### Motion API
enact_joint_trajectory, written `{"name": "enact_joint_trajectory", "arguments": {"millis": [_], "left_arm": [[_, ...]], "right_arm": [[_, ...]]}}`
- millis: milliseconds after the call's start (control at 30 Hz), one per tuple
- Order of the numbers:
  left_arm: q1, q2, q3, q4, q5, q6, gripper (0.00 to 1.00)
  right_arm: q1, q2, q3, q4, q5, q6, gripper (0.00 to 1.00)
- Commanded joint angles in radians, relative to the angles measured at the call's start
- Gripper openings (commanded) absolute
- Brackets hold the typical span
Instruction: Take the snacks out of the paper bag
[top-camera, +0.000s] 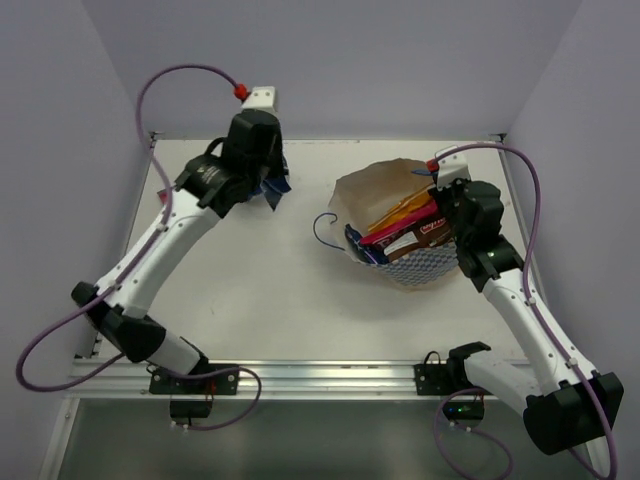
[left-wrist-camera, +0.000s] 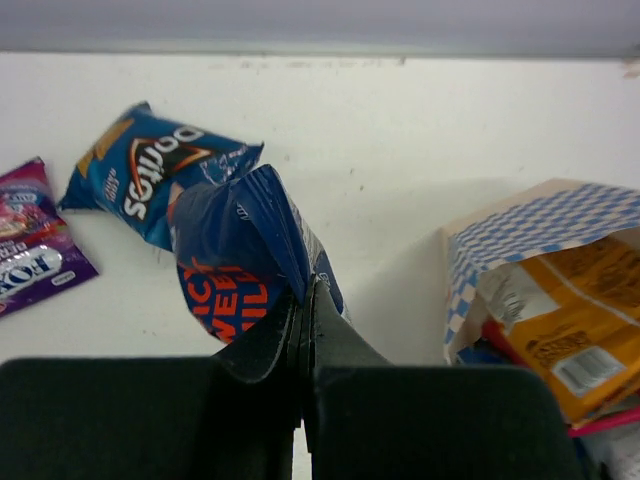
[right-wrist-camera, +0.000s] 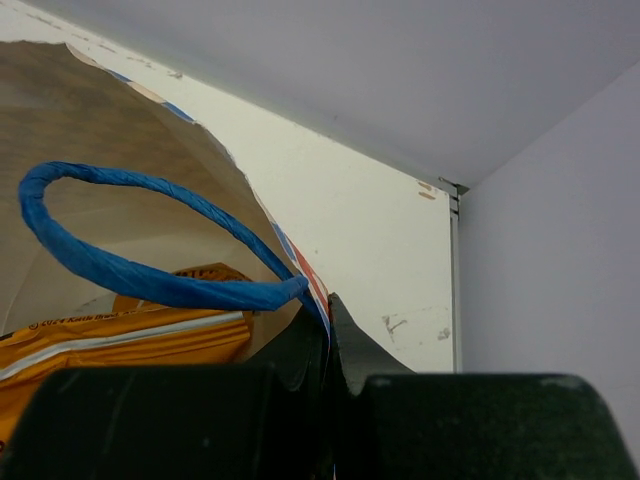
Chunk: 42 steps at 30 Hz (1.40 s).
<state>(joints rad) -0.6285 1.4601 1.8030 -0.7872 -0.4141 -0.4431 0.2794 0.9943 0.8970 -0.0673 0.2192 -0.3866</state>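
Pinching a small blue-white packet (left-wrist-camera: 235, 250) by its crimped edge, the left claw (left-wrist-camera: 305, 305) has its fingers pressed together on the foil, over the far-left part of the worktop (top-camera: 270, 300). A small blue packet (left-wrist-camera: 160, 175) and a small pink-purple packet (left-wrist-camera: 30, 245) lie flat on the worktop beyond it. The right claw (right-wrist-camera: 327, 325) is clamped on the rim of the paper bag (top-camera: 385, 180), beside a blue cord handle (right-wrist-camera: 130, 270). The bag rests right of centre. It contains an orange-yellow packet (top-camera: 405, 208), a large pink-red packet (top-camera: 385, 233) and a brown-and-white chip bag (top-camera: 425, 238).
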Motion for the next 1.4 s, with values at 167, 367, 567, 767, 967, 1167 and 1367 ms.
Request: {"name": "enact_joint_trajectory", "arguments": {"millis": [167, 367, 567, 767, 967, 1167, 1367], "left_arm": [[0.033, 0.384, -0.113, 0.150, 0.052, 0.018, 0.00], [0.047, 0.609, 0.071, 0.204, 0.112, -0.011, 0.21], [0.047, 0.469, 0.101, 0.249, 0.192, -0.010, 0.80], [0.044, 0.154, -0.082, 0.316, 0.312, 0.125, 0.97], [0.021, -0.062, -0.253, 0.413, 0.661, 0.334, 0.97], [-0.152, -0.049, -0.310, 0.439, 0.692, 0.437, 0.95], [-0.215, 0.075, -0.274, 0.506, 0.695, 0.400, 0.94]], "right_arm": [[0.000, -0.019, -0.020, 0.060, -0.007, 0.020, 0.00], [0.001, -0.022, -0.023, 0.061, -0.012, 0.015, 0.00], [0.003, -0.037, -0.010, 0.060, -0.026, -0.012, 0.00], [0.001, -0.043, 0.028, 0.055, -0.073, -0.052, 0.00], [0.001, -0.039, 0.063, 0.034, -0.130, -0.071, 0.00], [0.000, -0.034, 0.100, 0.000, -0.167, -0.070, 0.00], [0.001, -0.040, 0.103, -0.006, -0.199, -0.072, 0.00]]}}
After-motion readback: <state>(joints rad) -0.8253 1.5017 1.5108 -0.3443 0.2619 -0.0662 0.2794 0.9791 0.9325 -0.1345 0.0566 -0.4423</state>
